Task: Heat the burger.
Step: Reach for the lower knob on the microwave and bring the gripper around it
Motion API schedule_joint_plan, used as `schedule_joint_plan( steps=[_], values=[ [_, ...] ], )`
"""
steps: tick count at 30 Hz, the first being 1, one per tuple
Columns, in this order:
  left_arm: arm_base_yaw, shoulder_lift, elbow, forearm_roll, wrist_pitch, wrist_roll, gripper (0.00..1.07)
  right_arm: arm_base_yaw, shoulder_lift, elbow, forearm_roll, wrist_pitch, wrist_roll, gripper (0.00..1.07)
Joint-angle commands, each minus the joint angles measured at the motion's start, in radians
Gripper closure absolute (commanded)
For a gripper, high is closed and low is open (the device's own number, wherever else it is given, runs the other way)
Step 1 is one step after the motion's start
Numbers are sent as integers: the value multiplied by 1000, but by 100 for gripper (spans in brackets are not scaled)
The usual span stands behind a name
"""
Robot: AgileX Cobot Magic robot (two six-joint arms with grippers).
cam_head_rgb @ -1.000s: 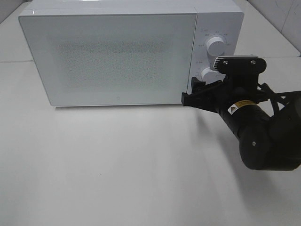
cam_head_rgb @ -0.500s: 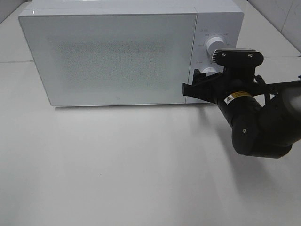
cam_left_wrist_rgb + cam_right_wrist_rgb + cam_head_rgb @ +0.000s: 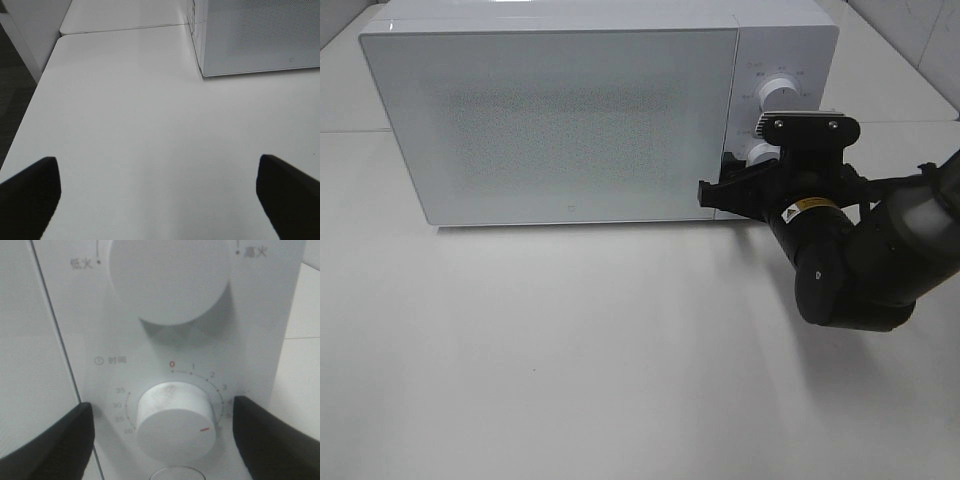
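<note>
Now closing in on the timer knob [image 3: 172, 422].
Left hand [image 3: 160, 200] hangs wide open over the worktop [image 3: 140, 110]. The microwave [image 3: 560, 110] door is shut and frosted, so the burger is unseen, presumably inside. Right hand [image 3: 160, 435] sits further left than a second ago, its open fingers flanking the knob without touching. Gripping and turning it looks like the step that starts heating.

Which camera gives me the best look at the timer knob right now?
Right wrist: the timer knob sits close up, dial marks readable. Exterior high shows only a sliver behind the right arm. Left wrist misses it.
</note>
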State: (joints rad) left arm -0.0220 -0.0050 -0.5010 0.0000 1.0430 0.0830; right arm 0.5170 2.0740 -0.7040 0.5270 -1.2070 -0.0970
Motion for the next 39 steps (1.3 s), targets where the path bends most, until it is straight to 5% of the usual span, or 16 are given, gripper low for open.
schedule_joint_plan(
  steps=[1,10,22,30,35,39],
  values=[
    [-2,-20,2,-10,-9,-7,6,-3,0,-14,-14,-215,-11,31],
    [-2,-20,2,-10,-9,-7,6,-3,0,-14,-13,-218,-10,37],
    [-2,-20,2,-10,-9,-7,6,-3,0,-14,-13,-218,-9,90],
    [-2,-20,2,-10,-9,-7,6,-3,0,-14,-13,-218,97,96],
    [-2,-20,2,-10,-9,-7,6,-3,0,-14,-13,-216,430,94],
    [-2,-20,2,-10,-9,-7,6,-3,0,-13,-17,-176,984,93]
  ],
)
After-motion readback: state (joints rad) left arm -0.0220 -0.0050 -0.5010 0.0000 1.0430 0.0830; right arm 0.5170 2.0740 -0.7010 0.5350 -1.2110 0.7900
